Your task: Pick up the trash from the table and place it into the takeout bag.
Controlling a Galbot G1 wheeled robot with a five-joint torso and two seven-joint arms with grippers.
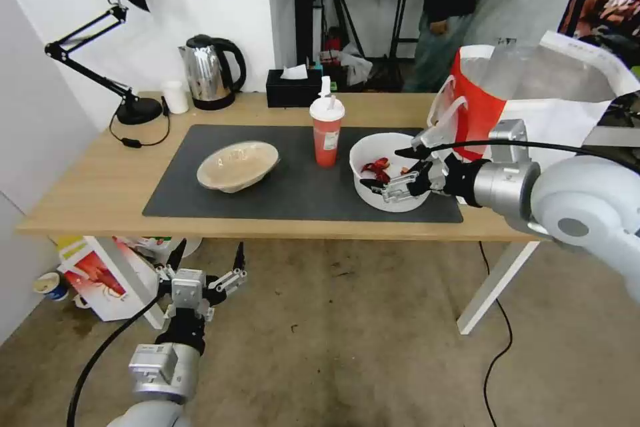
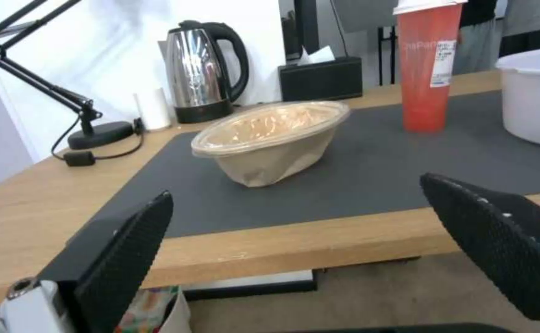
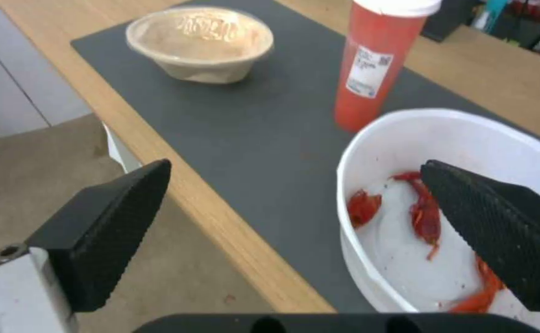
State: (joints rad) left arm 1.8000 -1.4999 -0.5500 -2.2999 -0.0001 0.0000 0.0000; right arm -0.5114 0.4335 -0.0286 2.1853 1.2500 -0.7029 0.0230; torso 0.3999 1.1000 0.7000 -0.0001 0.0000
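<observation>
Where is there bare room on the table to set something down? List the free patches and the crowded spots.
Free: the mat between the beige bowl and the cup, its near strip, and the wood between the lamp and the near edge. Crowded: the back edge with the kettle and tissue box, and the end where the open right gripper straddles the white bowl's rim beside the bag.

My right gripper [image 3: 295,203] spread wide, one finger [image 3: 504,222] over white bowl [image 3: 406,138] holding red crayfish scraps [image 3: 424,215]. Red cup [image 3: 375,69] just beyond bowl. Beige bowl [image 3: 199,44] at eleven o'clock on grey mat [image 3: 251,138].
</observation>
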